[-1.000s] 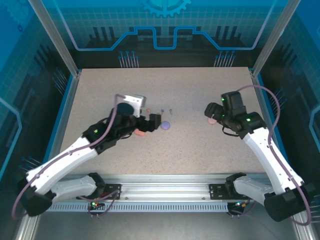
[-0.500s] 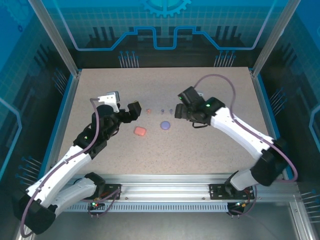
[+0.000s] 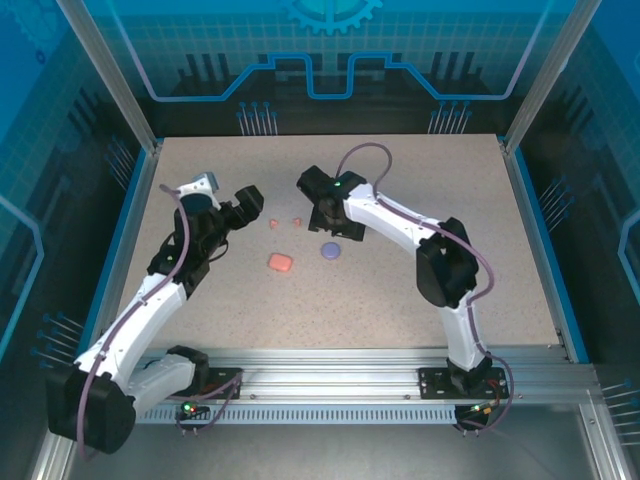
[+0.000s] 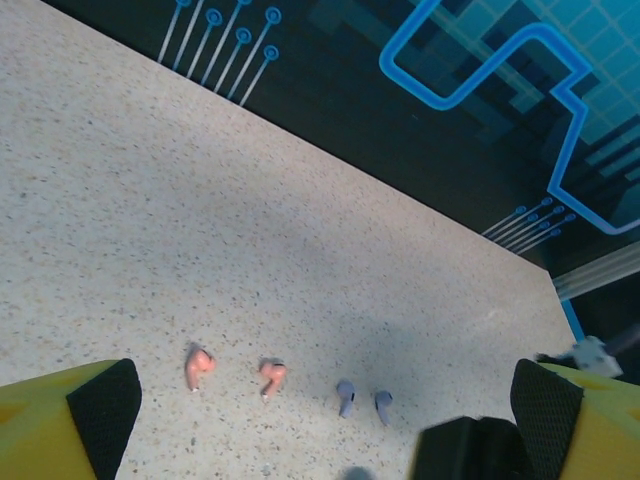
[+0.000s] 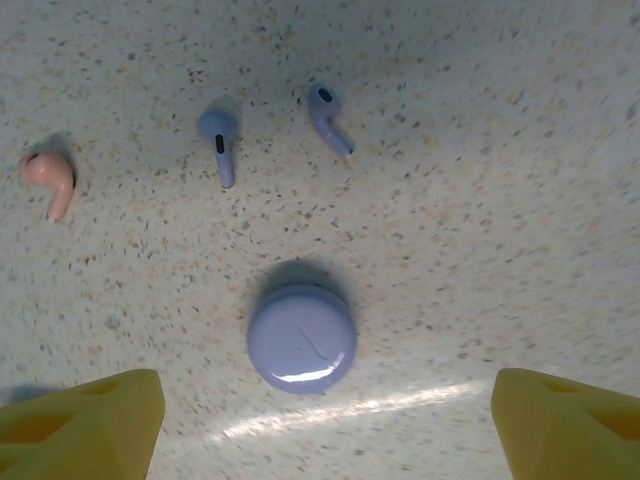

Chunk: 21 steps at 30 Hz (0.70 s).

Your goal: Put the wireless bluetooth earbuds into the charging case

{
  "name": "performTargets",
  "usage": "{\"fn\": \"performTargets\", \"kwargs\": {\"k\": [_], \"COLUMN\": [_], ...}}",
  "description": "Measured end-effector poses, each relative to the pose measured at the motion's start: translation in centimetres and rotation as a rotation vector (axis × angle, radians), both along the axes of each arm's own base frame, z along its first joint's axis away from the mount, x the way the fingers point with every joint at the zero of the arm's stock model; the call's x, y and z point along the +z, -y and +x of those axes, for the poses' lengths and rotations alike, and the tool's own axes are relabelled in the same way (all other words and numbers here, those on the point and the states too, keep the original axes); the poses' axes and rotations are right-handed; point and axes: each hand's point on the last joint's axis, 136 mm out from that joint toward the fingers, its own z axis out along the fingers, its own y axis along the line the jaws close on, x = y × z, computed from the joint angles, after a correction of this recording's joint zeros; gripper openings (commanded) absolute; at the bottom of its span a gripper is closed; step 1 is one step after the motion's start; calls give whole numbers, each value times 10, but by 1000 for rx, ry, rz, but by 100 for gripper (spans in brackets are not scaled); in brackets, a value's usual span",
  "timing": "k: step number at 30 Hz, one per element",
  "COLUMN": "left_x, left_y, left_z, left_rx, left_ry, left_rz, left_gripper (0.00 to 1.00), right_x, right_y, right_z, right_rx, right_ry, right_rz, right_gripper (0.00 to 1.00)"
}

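Observation:
Two red-orange earbuds (image 4: pixel 198 367) (image 4: pixel 271 375) and two purple earbuds (image 4: pixel 345 396) (image 4: pixel 383 404) lie in a row on the speckled table. The round purple charging case (image 5: pixel 302 337) sits shut just nearer than the purple earbuds (image 5: pixel 219 140) (image 5: pixel 328 115). A red-orange case (image 3: pixel 280 262) lies to its left. My right gripper (image 5: pixel 325 425) hovers open above the purple case, fingers well apart on either side, holding nothing. My left gripper (image 3: pixel 250 200) stands open and empty, left of the red-orange earbuds (image 3: pixel 272 223).
The right arm (image 3: pixel 400 225) stretches across the middle of the table, its elbow (image 3: pixel 445 262) right of the purple case (image 3: pixel 331 250). Blue walls and aluminium posts (image 3: pixel 140 120) bound the table. Bare tabletop (image 3: pixel 250 310) lies towards the near edge.
The right arm has swung from the right side far left to above the purple case and earbuds. The left gripper has drawn back left, away from the red-orange case.

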Motion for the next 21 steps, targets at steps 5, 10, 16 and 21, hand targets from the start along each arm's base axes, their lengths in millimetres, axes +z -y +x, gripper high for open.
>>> {"fn": "performTargets", "kwargs": {"k": [5,10,16,21], "left_x": [5,2,-5,-9], "left_y": [11,16,19,22], "left_z": [11,14,16,16], "left_rx": [-44,-67,-81,-94], "left_ry": [-12,-26,-54,-74], "left_rz": [-11,-17,-24,-32], "left_gripper": [99,99,99,99], "right_x": [-22,-35,-59,-69], "right_y": [-11,-16,-21,-19], "right_z": [-2,-6,-9,-14], "right_rx": [-169,-293,-384,-411], "right_ry": [-68,-121,-177,-207], "right_rz": [44,58,53,34], "right_gripper": [86,86,85,85]}}
